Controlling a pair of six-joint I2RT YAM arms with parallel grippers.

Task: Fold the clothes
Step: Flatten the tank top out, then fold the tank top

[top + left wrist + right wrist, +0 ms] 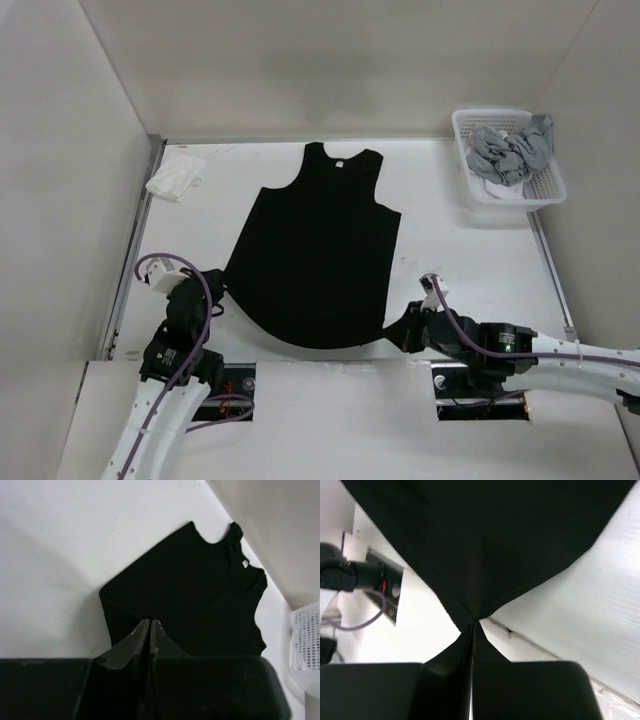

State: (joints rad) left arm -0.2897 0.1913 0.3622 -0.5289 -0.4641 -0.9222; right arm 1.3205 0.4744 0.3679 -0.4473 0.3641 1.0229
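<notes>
The clothes (320, 250) are one black sleeveless garment with its far part on the white table (450, 260) and its hem held up off it, neck towards the far wall. My left gripper (218, 298) is at the hem's near-left corner. In the left wrist view its jaws are pressed together at the gripper's tip (150, 621) on the dark fabric (200, 590), and a crease runs from there to the corner. My right gripper (395, 330) is at the hem's near-right corner. In the right wrist view the black cloth (485, 540) draws to a point between the shut fingers of the gripper (475, 622).
A white basket (500, 203) holding grey garments (512, 150) stands at the far right; its wall (305, 635) shows in the left wrist view. A small white cloth (178, 178) lies at the far left. Walls enclose the table. The left arm (350, 575) shows beyond the hem.
</notes>
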